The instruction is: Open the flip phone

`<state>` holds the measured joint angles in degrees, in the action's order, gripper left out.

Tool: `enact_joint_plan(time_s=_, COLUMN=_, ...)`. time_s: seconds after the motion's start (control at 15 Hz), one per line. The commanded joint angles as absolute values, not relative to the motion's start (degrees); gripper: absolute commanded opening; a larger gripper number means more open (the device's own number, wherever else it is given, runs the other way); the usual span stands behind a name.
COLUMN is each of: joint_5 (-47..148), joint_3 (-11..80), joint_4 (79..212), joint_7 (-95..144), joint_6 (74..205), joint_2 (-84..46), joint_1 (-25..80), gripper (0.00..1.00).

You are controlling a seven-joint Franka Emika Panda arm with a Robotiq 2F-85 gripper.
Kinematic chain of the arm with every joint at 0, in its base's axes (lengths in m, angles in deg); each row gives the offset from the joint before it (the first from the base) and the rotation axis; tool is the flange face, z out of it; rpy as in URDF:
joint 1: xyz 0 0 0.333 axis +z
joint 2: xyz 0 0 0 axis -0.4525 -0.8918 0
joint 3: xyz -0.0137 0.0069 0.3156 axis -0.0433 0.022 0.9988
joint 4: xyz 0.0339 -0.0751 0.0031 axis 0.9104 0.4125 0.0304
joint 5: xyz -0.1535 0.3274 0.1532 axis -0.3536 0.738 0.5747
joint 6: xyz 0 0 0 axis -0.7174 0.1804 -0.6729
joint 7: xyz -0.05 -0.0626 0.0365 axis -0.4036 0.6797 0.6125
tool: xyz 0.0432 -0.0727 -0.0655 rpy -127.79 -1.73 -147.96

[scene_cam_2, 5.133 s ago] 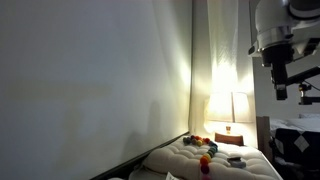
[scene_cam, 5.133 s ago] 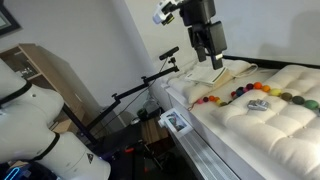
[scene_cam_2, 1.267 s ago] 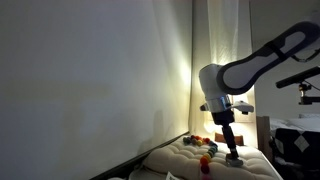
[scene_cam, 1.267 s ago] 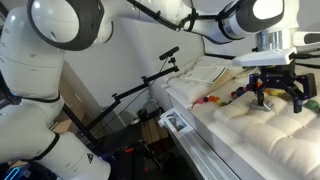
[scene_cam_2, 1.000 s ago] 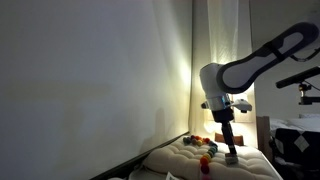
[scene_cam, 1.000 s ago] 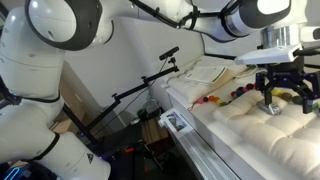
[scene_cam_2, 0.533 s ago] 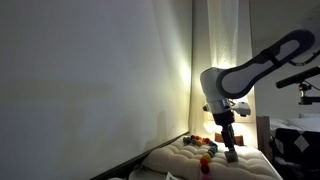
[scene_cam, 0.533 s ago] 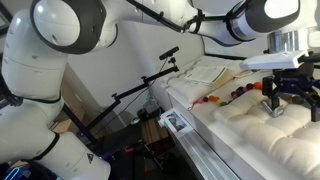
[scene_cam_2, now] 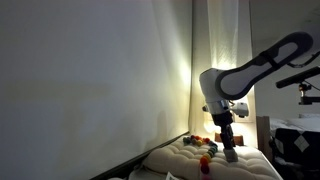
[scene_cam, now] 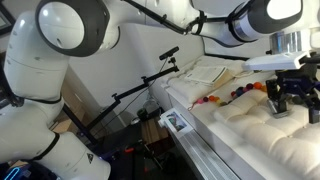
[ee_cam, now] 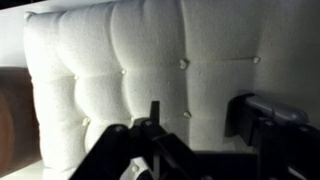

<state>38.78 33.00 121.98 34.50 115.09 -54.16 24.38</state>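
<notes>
- Your gripper [ee_cam: 195, 128] is down low over the white tufted mattress [ee_cam: 120, 60]. In the wrist view its two dark fingers [ee_cam: 150, 122] are spread, with only bare mattress between them, so nothing is pinched.
- The flip phone [ee_cam: 280, 106] appears to be the flat silver-grey shape at the right edge of the wrist view. It lies at about 3 o'clock from the gap between the fingers, just outside the right-hand finger and touching it or nearly so. It is not inside the jaws.
- Its long axis seems to run from 9 to 3 o'clock across that view, roughly in line with the way the jaws open. Only part of it shows, so you cannot tell where the hinge end is.
- In an exterior view the gripper [scene_cam: 283, 103] stands upright on the mattress. The string of coloured beads [scene_cam: 225, 97] trails off at its 9 o'clock, well apart from the fingers, and the phone itself shows as a small grey shape at the fingertips.
- In an exterior view the gripper [scene_cam_2: 231, 153] meets the mattress at the arm's 6 o'clock. The phone is small and grey there, at the fingertips.
- Only one arm is working, and its fingers are already closing, without a shift toward 3 o'clock first.
</notes>
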Motion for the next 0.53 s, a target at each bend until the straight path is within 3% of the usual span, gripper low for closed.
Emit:
enact_joint_plan(time_s=0.0, joint_5=38.7, joint_3=32.4, joint_4=119.7, joint_7=32.6, joint_6=113.8, joint_2=-55.2, joint_1=24.9, gripper=0.44)
enact_joint_plan(time_s=0.33, joint_5=38.7, joint_3=32.4, joint_4=119.1, joint_7=32.3, joint_6=113.6, joint_2=-55.6, joint_1=24.9, gripper=0.07)
enact_joint_plan(time_s=0.47, joint_5=39.2, joint_3=33.0, joint_4=119.1, joint_7=33.9, joint_6=113.0, joint_2=-55.5, joint_1=24.4, gripper=0.00)
